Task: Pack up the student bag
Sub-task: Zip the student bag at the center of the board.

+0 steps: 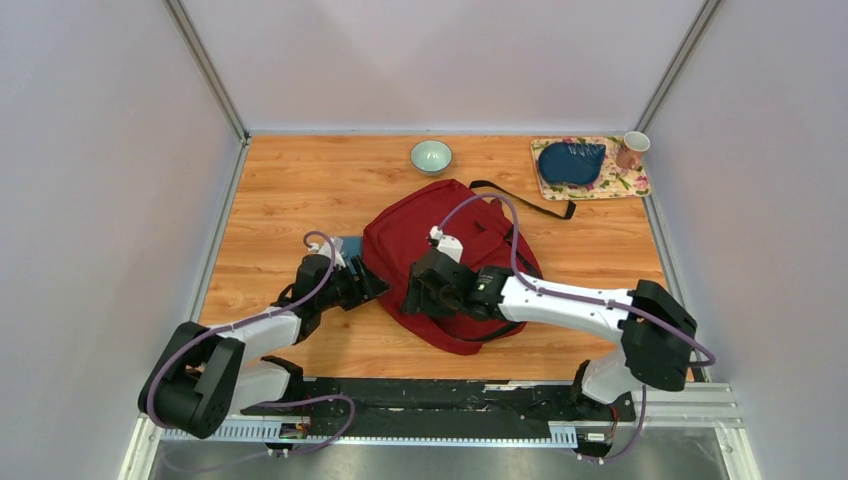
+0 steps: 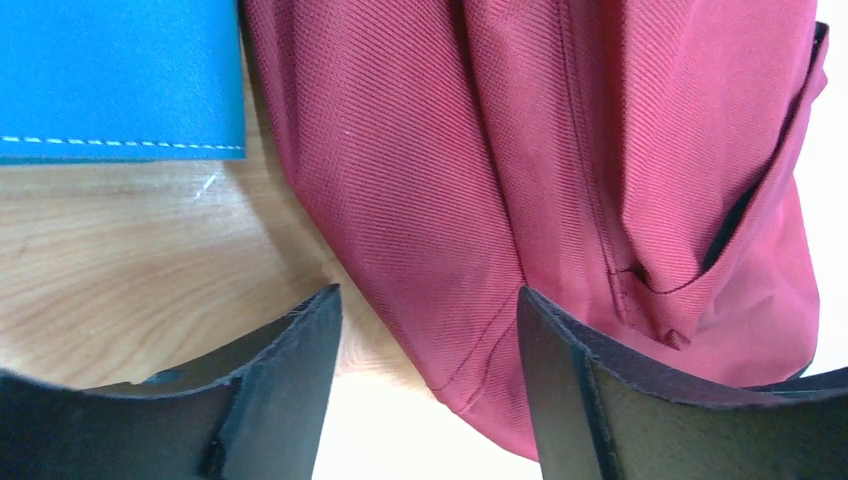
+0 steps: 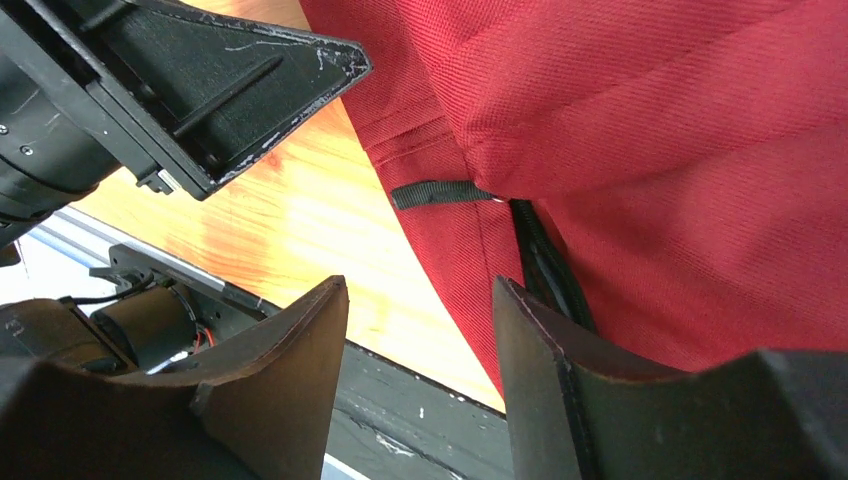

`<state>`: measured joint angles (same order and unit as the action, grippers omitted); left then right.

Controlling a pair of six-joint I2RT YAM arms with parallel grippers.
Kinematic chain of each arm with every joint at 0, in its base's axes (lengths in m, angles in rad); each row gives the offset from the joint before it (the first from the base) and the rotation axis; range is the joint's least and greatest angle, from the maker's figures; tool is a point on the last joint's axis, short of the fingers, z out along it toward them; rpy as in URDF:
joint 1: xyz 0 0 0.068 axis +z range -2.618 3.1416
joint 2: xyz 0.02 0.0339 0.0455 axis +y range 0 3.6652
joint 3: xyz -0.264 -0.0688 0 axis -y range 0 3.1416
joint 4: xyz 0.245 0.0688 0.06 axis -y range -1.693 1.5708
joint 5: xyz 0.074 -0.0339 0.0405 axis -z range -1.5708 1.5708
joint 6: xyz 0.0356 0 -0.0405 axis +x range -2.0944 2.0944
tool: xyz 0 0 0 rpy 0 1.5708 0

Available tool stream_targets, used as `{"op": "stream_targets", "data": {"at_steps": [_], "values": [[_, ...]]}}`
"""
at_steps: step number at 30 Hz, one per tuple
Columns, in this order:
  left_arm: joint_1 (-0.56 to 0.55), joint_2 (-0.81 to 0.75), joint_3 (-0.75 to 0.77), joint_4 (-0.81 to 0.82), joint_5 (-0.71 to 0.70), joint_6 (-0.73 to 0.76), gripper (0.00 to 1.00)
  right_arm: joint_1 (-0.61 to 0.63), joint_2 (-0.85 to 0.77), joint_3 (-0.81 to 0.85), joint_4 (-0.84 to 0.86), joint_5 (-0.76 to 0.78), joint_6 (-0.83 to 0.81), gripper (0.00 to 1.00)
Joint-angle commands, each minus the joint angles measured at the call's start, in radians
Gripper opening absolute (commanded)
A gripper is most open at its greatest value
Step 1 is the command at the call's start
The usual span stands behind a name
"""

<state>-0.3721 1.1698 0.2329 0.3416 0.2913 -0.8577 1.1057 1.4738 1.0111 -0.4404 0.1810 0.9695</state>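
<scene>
The dark red student bag [image 1: 420, 235] lies in the middle of the wooden table, a black strap trailing to its far right. My left gripper [image 1: 372, 282] is open at the bag's left edge; in the left wrist view the red fabric [image 2: 520, 180] sits between and beyond my fingers. A blue book [image 1: 347, 245] lies beside the bag's left side, its cover in the left wrist view [image 2: 120, 75]. My right gripper [image 1: 418, 290] is open over the bag's near left part, with the bag [image 3: 640, 130] and a black zipper pull [image 3: 435, 192] ahead.
A pale green bowl [image 1: 431, 156] stands at the back. A floral mat [image 1: 590, 170] at the back right holds a dark blue pouch [image 1: 570, 162] and a pink mug [image 1: 632, 149]. The black base rail [image 1: 430, 395] runs along the near edge.
</scene>
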Motion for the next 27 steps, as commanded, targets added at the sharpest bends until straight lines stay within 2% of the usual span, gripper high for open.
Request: {"op": "stream_targets", "data": {"at_steps": [1, 4, 6, 10, 13, 15, 16, 19, 27], "values": [[0.044, 0.059, 0.019, 0.082, 0.081, 0.016, 0.67, 0.006, 0.071, 0.073, 0.023, -0.053, 0.11, 0.58], [0.061, 0.093, 0.023, 0.105, 0.132, 0.029, 0.47, 0.005, 0.115, 0.084, 0.037, -0.074, 0.136, 0.58], [0.064, 0.102, 0.023, 0.109, 0.152, 0.037, 0.43, 0.005, 0.132, 0.092, 0.029, -0.068, 0.156, 0.58], [0.064, 0.097, 0.022, 0.111, 0.169, 0.048, 0.24, 0.003, 0.175, 0.098, 0.012, -0.051, 0.201, 0.58], [0.062, 0.091, 0.019, 0.105, 0.181, 0.055, 0.15, 0.003, 0.195, 0.107, 0.015, -0.031, 0.218, 0.58], [0.064, 0.084, 0.014, 0.103, 0.187, 0.059, 0.11, -0.01, 0.22, 0.116, 0.016, -0.035, 0.244, 0.58], [0.062, 0.082, 0.01, 0.106, 0.19, 0.059, 0.06, -0.013, 0.229, 0.118, 0.016, -0.04, 0.251, 0.58], [0.062, 0.079, 0.0, 0.111, 0.201, 0.06, 0.0, -0.03, 0.255, 0.127, 0.019, -0.029, 0.293, 0.58], [0.064, 0.082, -0.006, 0.123, 0.256, 0.065, 0.0, -0.041, 0.286, 0.144, -0.027, 0.069, 0.435, 0.59]]}}
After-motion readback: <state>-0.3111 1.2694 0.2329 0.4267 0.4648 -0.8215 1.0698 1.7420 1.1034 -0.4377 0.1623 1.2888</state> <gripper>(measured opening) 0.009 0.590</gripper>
